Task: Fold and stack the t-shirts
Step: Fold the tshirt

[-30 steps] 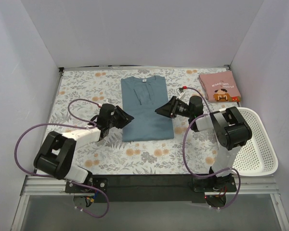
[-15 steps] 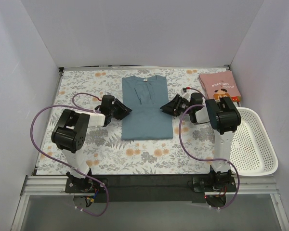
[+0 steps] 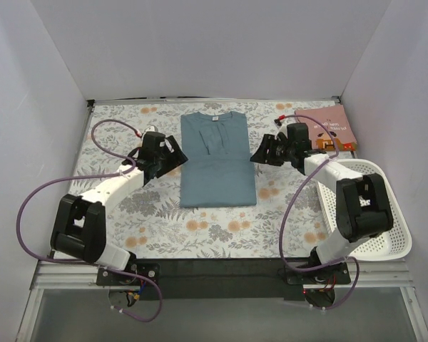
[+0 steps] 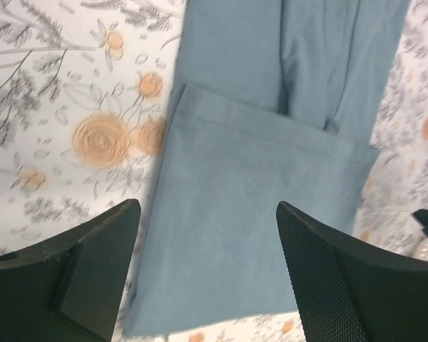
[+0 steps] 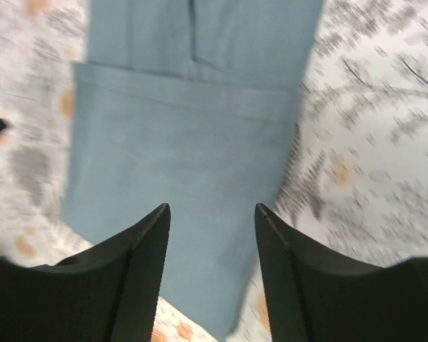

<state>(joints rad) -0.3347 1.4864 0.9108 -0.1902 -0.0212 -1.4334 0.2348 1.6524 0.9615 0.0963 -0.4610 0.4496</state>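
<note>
The teal-blue t-shirt (image 3: 217, 160) lies flat in the middle of the table, its lower part folded up over itself (image 4: 257, 206) (image 5: 192, 135). The pink t-shirt (image 3: 327, 128) with its cartoon print lies folded at the back right corner. My left gripper (image 3: 177, 158) hovers just off the blue shirt's left edge, open and holding nothing (image 4: 208, 210). My right gripper (image 3: 257, 157) hangs by the shirt's right edge, also open with nothing between its fingers (image 5: 212, 210). Both wrist views look down on the folded blue cloth.
A white perforated basket (image 3: 385, 214) stands at the right edge of the table. The floral table cloth (image 3: 128, 206) covers the surface. White walls close in the back and sides. Purple cables loop from both arms over the cloth.
Both grippers have let go of the blue shirt's folded edge and drawn outward and back. The left jaws opened wide, the right jaws a little wider.
</note>
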